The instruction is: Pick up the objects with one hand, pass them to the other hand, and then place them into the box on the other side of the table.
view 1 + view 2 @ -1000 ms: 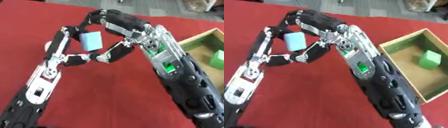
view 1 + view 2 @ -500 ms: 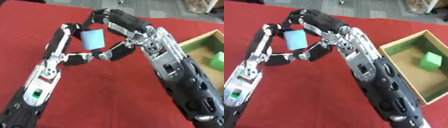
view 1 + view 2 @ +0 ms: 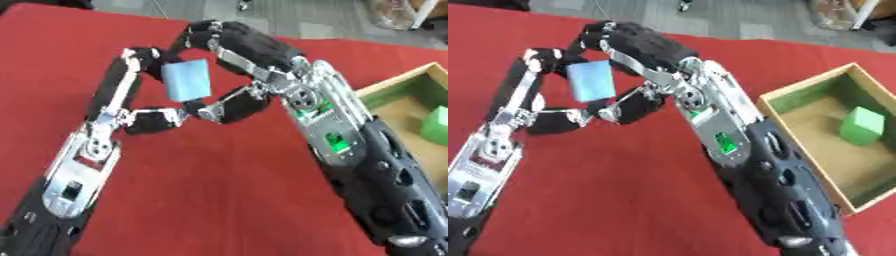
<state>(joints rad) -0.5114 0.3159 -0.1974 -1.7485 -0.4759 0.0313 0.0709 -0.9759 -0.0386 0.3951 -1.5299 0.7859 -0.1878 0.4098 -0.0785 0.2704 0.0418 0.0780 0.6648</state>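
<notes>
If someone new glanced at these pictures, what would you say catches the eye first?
The pale blue rectangular block, held up over the red tablecloth at upper centre, pinched between the left hand and the right hand. Next, the wooden box with green lining at the right edge, with a green cube inside.

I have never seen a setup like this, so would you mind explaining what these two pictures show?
Both pictures come from the two eyes of one camera in a humanoid robot's head, looking down at a table with a red cloth. The two black and silver arms are its own. Its left hand and right hand meet above the table, both curled round a light blue block, apparently passing it across. On the robot's right stands a wooden box with a green lining; a green block already lies inside it.
</notes>
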